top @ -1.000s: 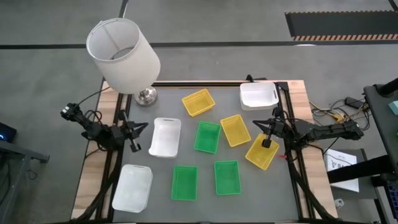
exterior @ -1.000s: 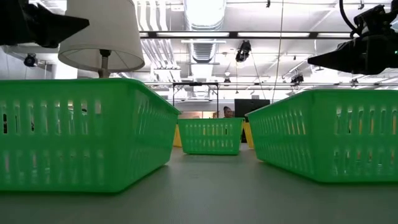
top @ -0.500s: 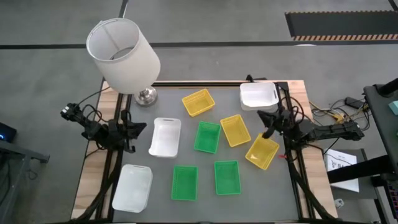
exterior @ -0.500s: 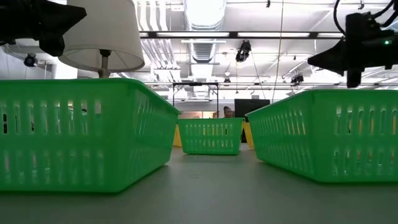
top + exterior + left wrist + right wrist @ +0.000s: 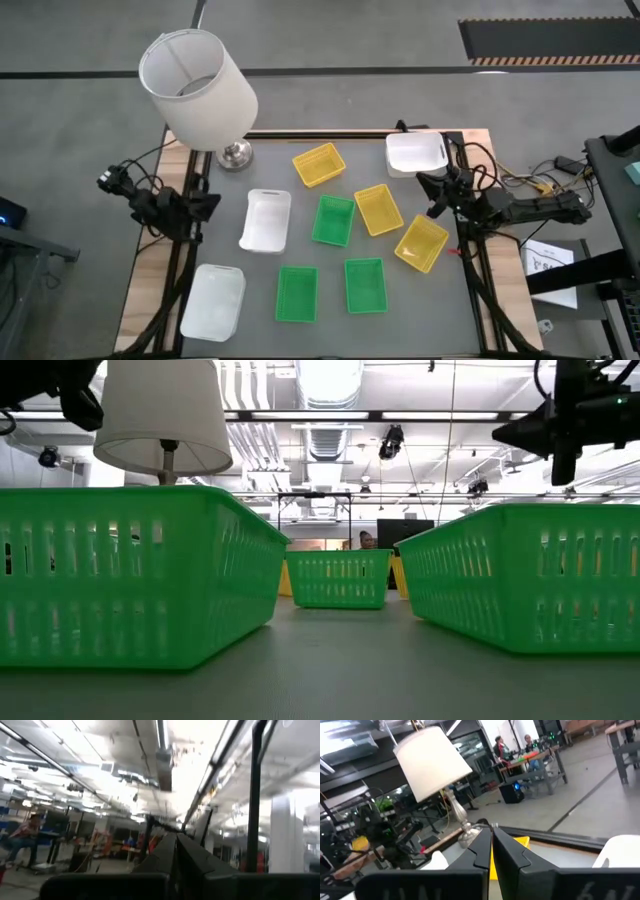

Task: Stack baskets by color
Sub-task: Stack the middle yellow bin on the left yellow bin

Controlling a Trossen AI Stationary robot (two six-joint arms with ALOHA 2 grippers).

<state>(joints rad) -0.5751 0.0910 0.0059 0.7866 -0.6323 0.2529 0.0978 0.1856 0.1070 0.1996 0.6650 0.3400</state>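
The right end effector (image 5: 434,190) is closed and empty, raised at the counter's (image 5: 255,310) right edge, just beside the tilted yellow shallow plastic basket (image 5: 421,242) and the white basket (image 5: 416,153). The left end effector (image 5: 212,202), likewise closed and empty, waits at the left edge near another white basket (image 5: 266,220). All nine baskets lie single and scattered, apparently nothing stacked yet, with the white lampshade (image 5: 197,88) at the back left.

Bright overhead glare; blurred wrist views

No legible text or labels anywhere
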